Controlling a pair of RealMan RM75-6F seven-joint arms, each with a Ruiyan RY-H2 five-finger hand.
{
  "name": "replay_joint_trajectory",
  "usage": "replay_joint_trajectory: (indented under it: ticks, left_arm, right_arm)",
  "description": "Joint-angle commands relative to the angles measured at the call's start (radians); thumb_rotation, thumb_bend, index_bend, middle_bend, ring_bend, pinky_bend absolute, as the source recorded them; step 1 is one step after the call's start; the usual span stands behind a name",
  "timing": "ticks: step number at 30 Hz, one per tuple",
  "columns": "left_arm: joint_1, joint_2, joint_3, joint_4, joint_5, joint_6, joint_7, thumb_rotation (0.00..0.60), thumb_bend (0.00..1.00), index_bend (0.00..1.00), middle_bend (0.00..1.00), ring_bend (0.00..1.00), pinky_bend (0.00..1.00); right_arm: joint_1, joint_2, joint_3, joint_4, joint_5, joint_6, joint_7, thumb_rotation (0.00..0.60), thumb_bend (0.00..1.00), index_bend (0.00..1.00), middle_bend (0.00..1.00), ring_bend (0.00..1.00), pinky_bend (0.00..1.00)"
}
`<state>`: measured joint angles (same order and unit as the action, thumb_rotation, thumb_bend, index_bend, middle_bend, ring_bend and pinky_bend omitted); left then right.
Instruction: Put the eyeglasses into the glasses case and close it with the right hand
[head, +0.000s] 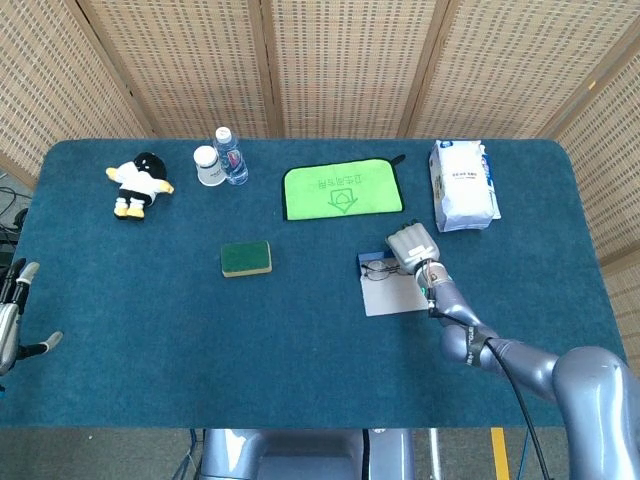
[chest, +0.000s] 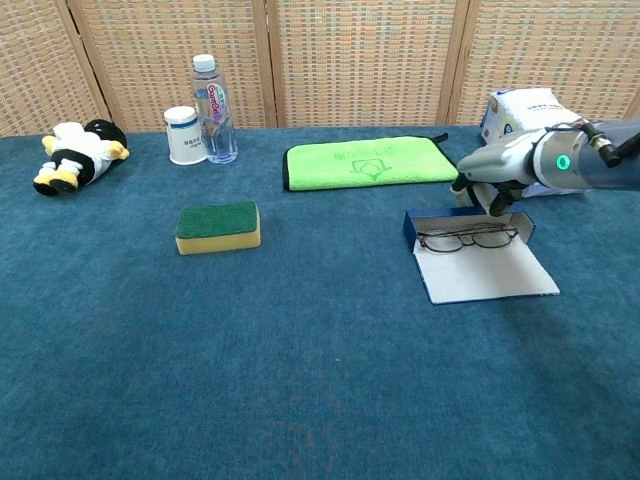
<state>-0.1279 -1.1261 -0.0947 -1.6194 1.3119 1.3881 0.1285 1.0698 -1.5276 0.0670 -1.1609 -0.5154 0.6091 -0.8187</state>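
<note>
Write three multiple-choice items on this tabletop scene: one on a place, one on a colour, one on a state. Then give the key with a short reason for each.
1. Where does the sponge lie?
A. On the green cloth
B. On the bare table, left of the glasses case
C. Against the white pack

2. What colour is the folded cloth at the back of the table?
A. Bright green
B. Red
C. Grey

3. In what state is the glasses case?
A. Shut, eyeglasses beside it
B. Open and empty
C. Open, lid flat on the table, eyeglasses inside

Key:
1. B: the chest view shows the sponge alone on the blue table, well to the left of the case.
2. A: the cloth is bright green in both views.
3. C: the eyeglasses lie in the blue tray and the pale lid lies flat toward the camera; the right hand is at the tray's far edge.
</note>
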Motion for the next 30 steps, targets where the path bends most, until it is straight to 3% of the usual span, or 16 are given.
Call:
replay_joint_trajectory:
  ticks: [1,3,4,6,7,8,11,17,20,24,30]
  left_arm:
    - [-0.001,-0.004,0.004,-0.005,0.007,0.003,0.011,0.600,0.00,0.00,0.00,0.00,0.00]
    - [-0.002,-0.005,0.005,-0.007,0.008,0.003,0.018,0.600,0.00,0.00,0.00,0.00,0.00]
    - [-0.002,-0.006,0.006,-0.008,0.009,0.003,0.020,0.600,0.00,0.00,0.00,0.00,0.00]
    - [-0.003,-0.007,0.007,-0.011,0.011,0.004,0.022,0.600,0.00,0.00,0.00,0.00,0.00]
    - [-0.003,-0.007,0.007,-0.011,0.012,0.005,0.023,0.600,0.00,0.00,0.00,0.00,0.00]
    - [-0.003,-0.007,0.007,-0.011,0.013,0.005,0.023,0.600,0.00,0.00,0.00,0.00,0.00]
    - [-0.005,-0.008,0.008,-0.012,0.012,0.002,0.025,0.600,0.00,0.00,0.00,0.00,0.00]
    - [-0.008,-0.008,0.012,-0.013,0.018,-0.003,0.027,0.600,0.00,0.00,0.00,0.00,0.00]
    - [-0.007,-0.007,0.015,-0.014,0.024,0.000,0.025,0.600,0.00,0.00,0.00,0.00,0.00]
    - [-0.008,-0.009,0.019,-0.013,0.029,-0.002,0.027,0.600,0.00,0.00,0.00,0.00,0.00]
    - [-0.009,-0.013,0.022,-0.011,0.031,-0.002,0.035,0.600,0.00,0.00,0.00,0.00,0.00]
  right_arm:
    - [0.019,0.116,-0.089,-0.153,0.114,0.037,-0.073,0.600,1.00,0.34,0.33,0.22,0.18]
    - [0.021,0.157,-0.096,-0.221,0.113,0.049,-0.056,0.600,1.00,0.26,0.21,0.14,0.18]
    - [0.018,0.172,-0.091,-0.245,0.101,0.054,-0.040,0.600,0.98,0.16,0.11,0.07,0.18]
    - [-0.008,0.195,-0.060,-0.294,0.019,0.097,0.025,0.600,0.81,0.03,0.01,0.00,0.16]
    - [-0.032,0.197,-0.039,-0.312,-0.048,0.142,0.067,0.600,0.66,0.00,0.00,0.00,0.14]
    - [-0.062,0.195,-0.019,-0.327,-0.129,0.198,0.117,0.600,0.54,0.00,0.00,0.00,0.14]
    - [-0.161,0.183,-0.005,-0.357,-0.392,0.365,0.276,0.600,0.38,0.00,0.00,0.00,0.14]
    - [-0.276,0.140,-0.074,-0.318,-0.679,0.544,0.395,0.600,0.15,0.04,0.00,0.00,0.14]
    - [-0.323,0.102,-0.134,-0.284,-0.763,0.578,0.373,0.600,0.14,0.09,0.00,0.00,0.14]
    - [-0.362,0.061,-0.173,-0.256,-0.835,0.596,0.357,0.600,0.15,0.16,0.00,0.00,0.14]
    - [-0.392,-0.007,-0.187,-0.171,-0.893,0.592,0.319,0.600,0.26,0.18,0.00,0.00,0.14]
